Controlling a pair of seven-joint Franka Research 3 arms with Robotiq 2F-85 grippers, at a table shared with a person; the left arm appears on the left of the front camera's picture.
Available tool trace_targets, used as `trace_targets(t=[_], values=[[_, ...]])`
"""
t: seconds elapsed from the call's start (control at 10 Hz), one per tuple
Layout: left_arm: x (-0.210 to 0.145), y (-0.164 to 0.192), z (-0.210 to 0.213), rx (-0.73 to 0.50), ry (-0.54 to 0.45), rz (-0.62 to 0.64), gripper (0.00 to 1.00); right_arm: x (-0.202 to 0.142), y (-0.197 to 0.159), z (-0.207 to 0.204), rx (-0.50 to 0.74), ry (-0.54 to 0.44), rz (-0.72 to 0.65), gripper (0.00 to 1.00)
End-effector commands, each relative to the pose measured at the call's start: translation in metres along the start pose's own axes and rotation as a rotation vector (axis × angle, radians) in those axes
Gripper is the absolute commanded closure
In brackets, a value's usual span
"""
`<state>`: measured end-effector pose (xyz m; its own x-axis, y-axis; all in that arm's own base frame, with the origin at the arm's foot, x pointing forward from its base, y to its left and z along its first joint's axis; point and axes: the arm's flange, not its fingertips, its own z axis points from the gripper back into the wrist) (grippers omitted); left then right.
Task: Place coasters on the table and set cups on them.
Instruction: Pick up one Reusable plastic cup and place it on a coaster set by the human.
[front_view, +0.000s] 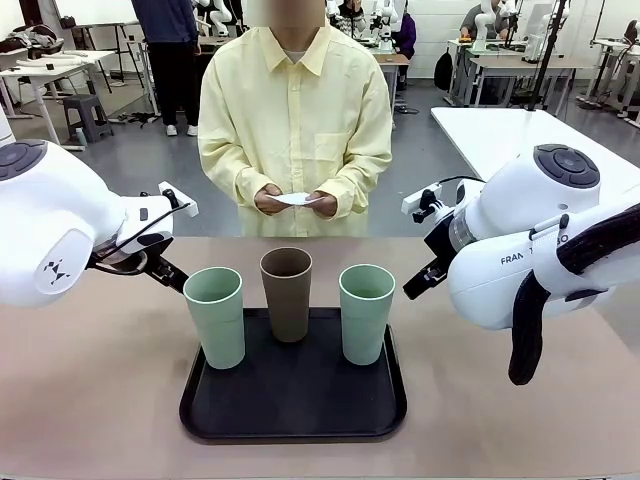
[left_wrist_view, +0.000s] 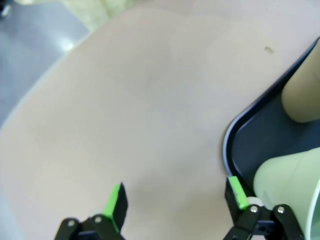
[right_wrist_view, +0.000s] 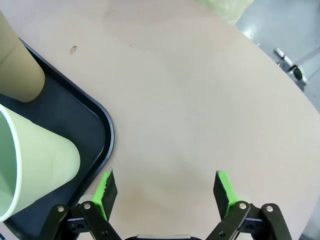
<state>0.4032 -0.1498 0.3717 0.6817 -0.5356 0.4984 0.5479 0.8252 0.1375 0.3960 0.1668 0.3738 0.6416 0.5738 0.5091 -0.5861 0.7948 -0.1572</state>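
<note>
Front view: where are the tall tapered matte cups (front_view: 287, 293)?
— Upright on the flat black tray (front_view: 292, 415) on the beige-pink bench (front_view: 90, 400), brown-taupe one between two pale mint cups (front_view: 214, 315) (front_view: 366, 312).
Coasters?
— Thin white paper coasters (front_view: 295, 198) sit in the person's hands (front_view: 322, 204), at the bench's far side.
Claws?
— Left claw (left_wrist_view: 176, 192) and right claw (right_wrist_view: 164, 181) both gape wide, empty, flanking the tray.
</note>
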Motion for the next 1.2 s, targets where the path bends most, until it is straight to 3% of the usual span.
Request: trace_targets(t=[0.0, 0.2, 0.3, 0.5, 0.7, 0.8, 1.0, 1.1], values=[[0.0, 0.0, 0.0, 0.0, 0.0, 0.0, 0.0, 0.0, 0.0, 0.0, 0.0, 0.0, 0.0, 0.0], [0.0, 0.0, 0.0, 0.0, 0.0, 0.0, 0.0, 0.0, 0.0, 0.0, 0.0, 0.0, 0.0, 0.0], [0.003, 0.016, 0.015, 0.156, 0.059, -0.015, 0.0, 0.005, -0.004, 0.011, -0.002, 0.057, 0.015, 0.0], [-0.001, 0.033, 0.073, 0.198, 0.127, -0.024, 0.0, -0.003, -0.011, 0.053, -0.005, 0.169, -0.008, 0.0], [-0.021, 0.013, 0.133, -0.089, 0.181, 0.018, 0.0, -0.025, 0.006, 0.115, 0.064, 0.272, -0.033, 0.0], [-0.031, -0.001, 0.153, -0.15, 0.228, 0.052, 0.0, -0.038, 0.024, 0.142, 0.074, 0.312, -0.051, 0.0], [-0.06, -0.032, 0.178, -0.147, 0.283, 0.102, 0.0, -0.077, 0.061, 0.183, -0.005, 0.368, -0.061, 0.0], [-0.066, -0.036, 0.175, -0.091, 0.31, 0.135, 0.0, -0.09, 0.067, 0.181, -0.043, 0.367, -0.053, 0.0]])
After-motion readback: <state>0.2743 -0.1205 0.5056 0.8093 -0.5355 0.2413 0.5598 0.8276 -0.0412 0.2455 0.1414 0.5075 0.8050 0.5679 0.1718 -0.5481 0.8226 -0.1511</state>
